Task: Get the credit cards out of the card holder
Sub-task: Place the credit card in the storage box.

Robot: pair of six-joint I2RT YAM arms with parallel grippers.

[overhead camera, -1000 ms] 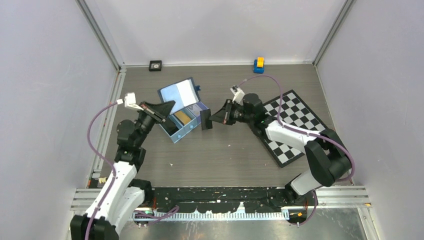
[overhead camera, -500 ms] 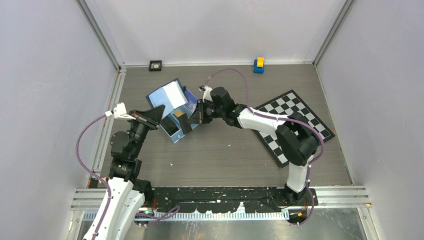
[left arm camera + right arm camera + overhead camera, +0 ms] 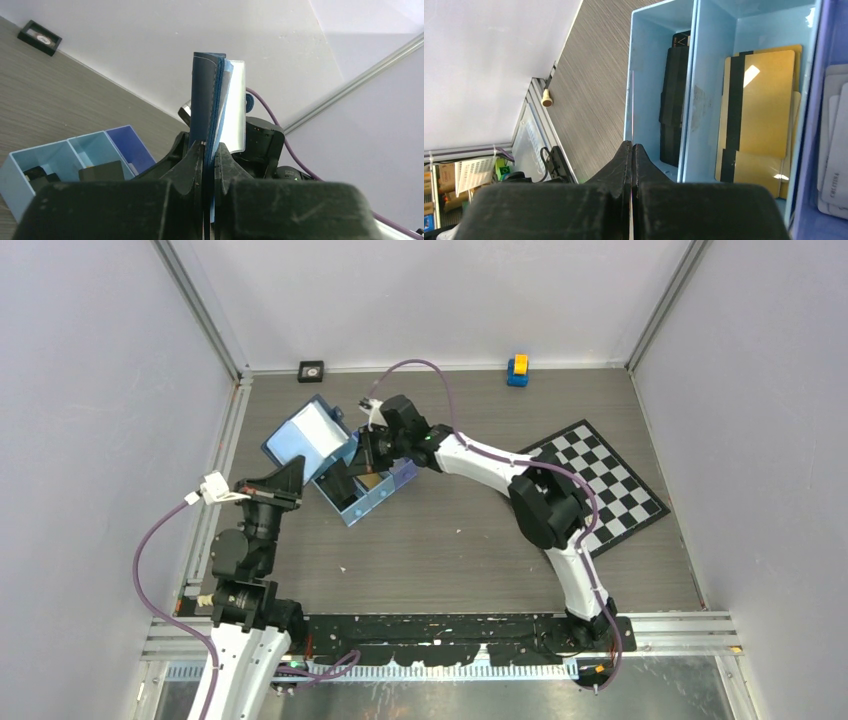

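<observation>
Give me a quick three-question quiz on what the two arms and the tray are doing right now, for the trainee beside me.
1. Multiple choice: what does the left gripper clamp? A) a gold card B) the navy card holder C) the tray's wall
2. True or false: the gold cards lie in the middle compartment of the light-blue tray.
3. Short answer: what is pinched in the right gripper over the tray?
Key: 1 B. 2 True. 3 A black credit card, seen edge-on from the right wrist.
</observation>
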